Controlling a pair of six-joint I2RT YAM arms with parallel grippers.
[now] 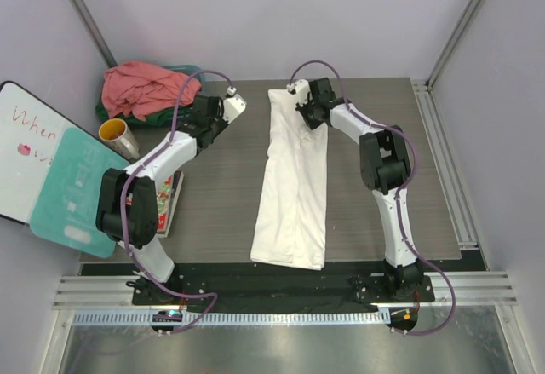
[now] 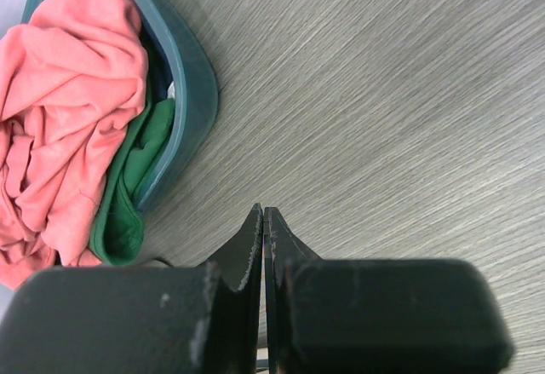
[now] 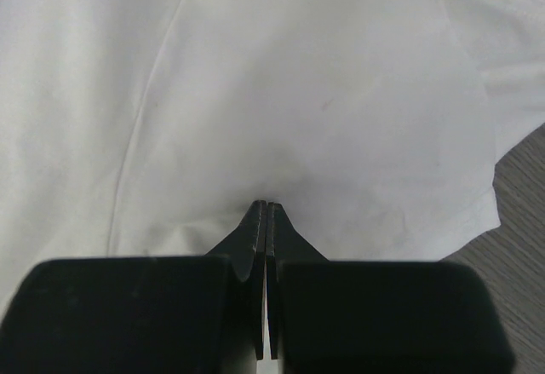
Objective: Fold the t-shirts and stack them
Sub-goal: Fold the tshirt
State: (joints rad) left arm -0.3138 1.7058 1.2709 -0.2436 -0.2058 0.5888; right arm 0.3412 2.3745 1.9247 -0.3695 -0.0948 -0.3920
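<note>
The table [image 1: 409, 178] had the white shirt [image 1: 294, 195] down its middle as a long strip running 12 to 6 o'clock, probably narrowed ready for an end-to-end fold. The basin [image 2: 192, 93] at 10 o'clock held the pink shirt [image 1: 140, 89] and green shirt [image 2: 136, 187], parked for later. The right gripper [image 3: 265, 208] was pinching cloth at the strip's 12 o'clock end. The left gripper [image 2: 263, 212] hung pressed together, empty, beside the basin.
</note>
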